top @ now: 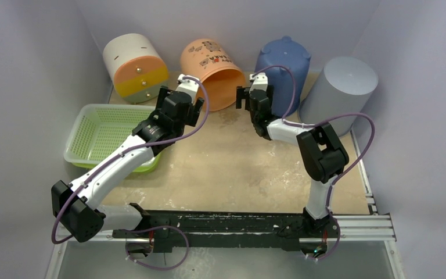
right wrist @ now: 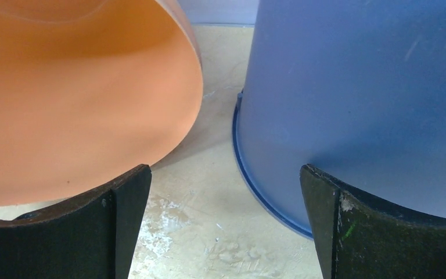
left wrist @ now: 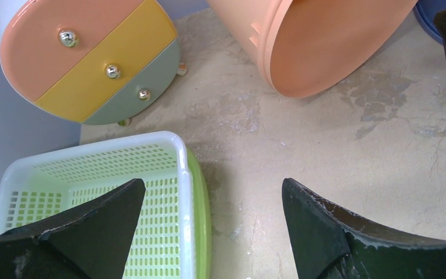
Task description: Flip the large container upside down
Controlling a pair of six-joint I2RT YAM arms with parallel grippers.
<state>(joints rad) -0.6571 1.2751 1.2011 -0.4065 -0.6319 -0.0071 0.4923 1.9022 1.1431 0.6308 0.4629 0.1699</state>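
Observation:
The large orange container (top: pixel 212 72) lies tilted on its side at the back of the table, with its mouth facing the arms. It also shows in the left wrist view (left wrist: pixel 325 40) and in the right wrist view (right wrist: pixel 75 99). My left gripper (top: pixel 180 99) is open and empty just left of its mouth, over the table next to the basket (left wrist: pixel 213 192). My right gripper (top: pixel 253 96) is open and empty just right of its mouth. It hangs over bare table between the orange rim and the blue bucket (right wrist: pixel 225 174). Neither gripper touches the container.
A blue bucket (top: pixel 283 64) stands upside down right of the orange one and shows close in the right wrist view (right wrist: pixel 354 99). A grey container (top: pixel 342 87) stands at the back right. A small drawer chest (top: pixel 135 67) (left wrist: pixel 87 58) is at the back left. A green basket (top: pixel 101 136) (left wrist: pixel 93 174) is at the left.

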